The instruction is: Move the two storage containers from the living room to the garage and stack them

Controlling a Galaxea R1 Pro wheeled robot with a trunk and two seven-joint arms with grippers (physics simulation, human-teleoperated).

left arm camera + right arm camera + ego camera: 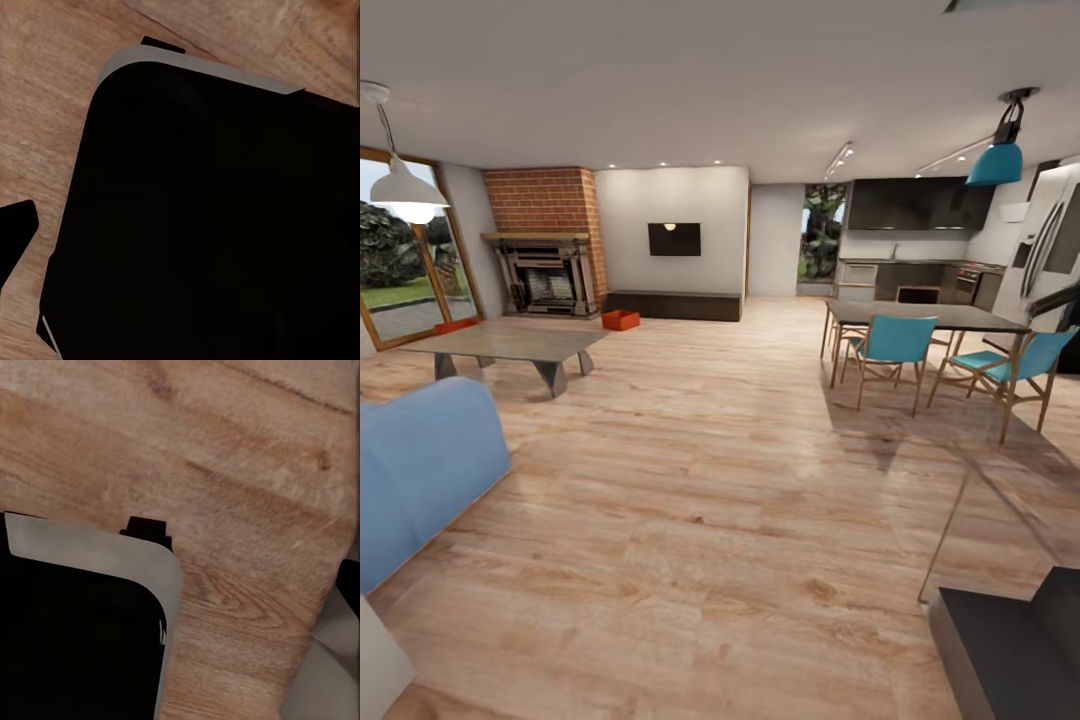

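In the head view, one orange-red storage container (620, 319) stands on the light wood-plank floor (710, 480) just beside the brick fireplace (547, 272), and the second container (455, 325) lies near the glass garden doors (405, 260), behind the low coffee table (510, 345). Both wrist views look down at the plank floor past a black body with a grey edge (210, 225). I cannot tell if the two grippers' fingers are apart or together.

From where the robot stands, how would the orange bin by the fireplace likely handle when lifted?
The orange bin looks like a rigid box, so probably stiff. It looks low and flat on the wood floor, so unlikely to tip or roll. Contents can't be told from this far.
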